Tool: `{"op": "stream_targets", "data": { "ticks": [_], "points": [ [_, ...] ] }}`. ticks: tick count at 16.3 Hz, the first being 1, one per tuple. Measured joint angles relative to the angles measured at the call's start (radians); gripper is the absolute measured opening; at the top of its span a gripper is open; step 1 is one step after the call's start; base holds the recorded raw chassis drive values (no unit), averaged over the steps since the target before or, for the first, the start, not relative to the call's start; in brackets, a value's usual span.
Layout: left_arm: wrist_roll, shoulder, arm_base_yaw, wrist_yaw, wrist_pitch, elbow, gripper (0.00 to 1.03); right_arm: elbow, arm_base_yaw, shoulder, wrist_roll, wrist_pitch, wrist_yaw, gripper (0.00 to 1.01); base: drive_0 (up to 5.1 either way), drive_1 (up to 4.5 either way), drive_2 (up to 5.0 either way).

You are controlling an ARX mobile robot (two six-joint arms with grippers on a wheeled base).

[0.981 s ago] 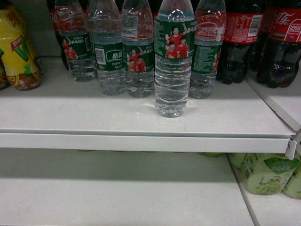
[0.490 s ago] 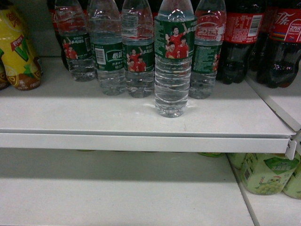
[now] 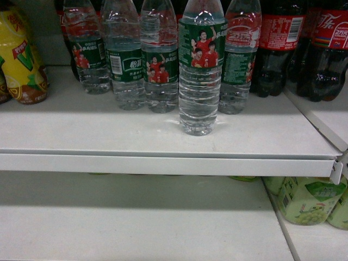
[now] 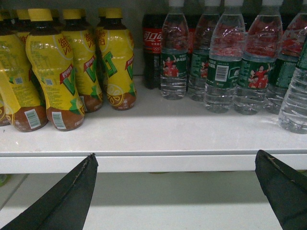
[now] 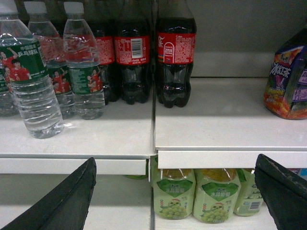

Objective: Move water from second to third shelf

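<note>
Nothing has moved since earlier: the water (image 3: 199,76) stands alone near the shelf's (image 3: 163,163) front edge. Both claws (image 4: 175,191) (image 5: 175,191) gape empty below. Next: reach and grip.

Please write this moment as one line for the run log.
phase: pre-grasp | water: upright, front of upper shelf | left gripper: open | right gripper: open | holding: nothing

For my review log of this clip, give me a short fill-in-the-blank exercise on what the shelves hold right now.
1. The front water bottle wears a ____ label.
2. The cola bottles have ____ labels.
3. The yellow tea bottles stand to the ____ of the water in the left wrist view.
4. The left claw is ____, holding nothing.

Missing words: green; red; left; open
</note>
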Motion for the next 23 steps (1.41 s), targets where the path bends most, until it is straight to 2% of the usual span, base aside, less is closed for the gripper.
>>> {"op": "stream_targets", "data": {
  "ticks": [1,2,3,4,5,6,7,8,9,11,13,15,16,18,23],
  "points": [
    [0.000,0.000,0.000,0.000,0.000,0.000,0.98,0.000,0.000,0.000,0.002,-0.003,-0.001,0.98,0.0,0.00,0.0],
    [0.000,0.000,0.000,0.000,0.000,0.000,0.98,0.026,-0.044,0.064,0.104,-0.068,-0.087,0.98,0.0,0.00,0.0],
    [0.000,0.000,0.000,0.000,0.000,0.000,0.98,0.064,-0.105,0.206,0.237,0.014,-0.138,0.98,0.0,0.00,0.0],
    [0.000,0.000,0.000,-0.001,0.000,0.000,0.98,0.070,-0.113,0.223,0.253,0.030,-0.143,0.98,0.0,0.00,0.0],
    [0.000,0.000,0.000,0.000,0.000,0.000,0.98,0.094,-0.127,0.276,0.299,0.078,-0.156,0.98,0.0,0.00,0.0],
    [0.000,0.000,0.000,0.000,0.000,0.000,0.98,0.103,-0.128,0.293,0.311,0.097,-0.158,0.98,0.0,0.00,0.0],
    [0.000,0.000,0.000,0.000,0.000,0.000,0.98,0.177,-0.114,0.407,0.364,0.217,-0.162,0.98,0.0,0.00,0.0],
    [0.000,0.000,0.000,0.000,0.000,0.000,0.98,0.246,-0.076,0.508,0.375,0.307,-0.153,0.98,0.0,0.00,0.0],
    [0.000,0.000,0.000,0.000,0.000,0.000,0.98,0.312,-0.011,0.620,0.371,0.388,-0.132,0.98,0.0,0.00,0.0],
    [0.000,0.000,0.000,0.000,0.000,0.000,0.98,0.386,0.142,0.791,0.330,0.476,-0.075,0.98,0.0,0.00,0.0],
    [0.000,0.000,0.000,0.000,0.000,0.000,0.98,0.408,0.325,0.975,0.262,0.567,-0.019,0.98,0.0,0.00,0.0],
    [0.000,0.000,0.000,0.000,0.000,0.000,0.98,0.420,0.450,1.155,0.212,0.664,0.014,0.98,0.0,0.00,0.0],
    [0.000,0.000,0.000,0.000,0.000,0.000,0.98,0.449,0.489,1.262,0.193,0.713,0.031,0.98,0.0,0.00,0.0],
    [0.000,0.000,0.000,0.000,0.000,0.000,0.98,0.516,0.506,1.403,0.168,0.762,0.052,0.98,0.0,0.00,0.0],
    [0.000,0.000,0.000,0.000,0.000,0.000,0.98,0.693,0.484,1.606,0.134,0.766,0.079,0.98,0.0,0.00,0.0]
  ]
}}
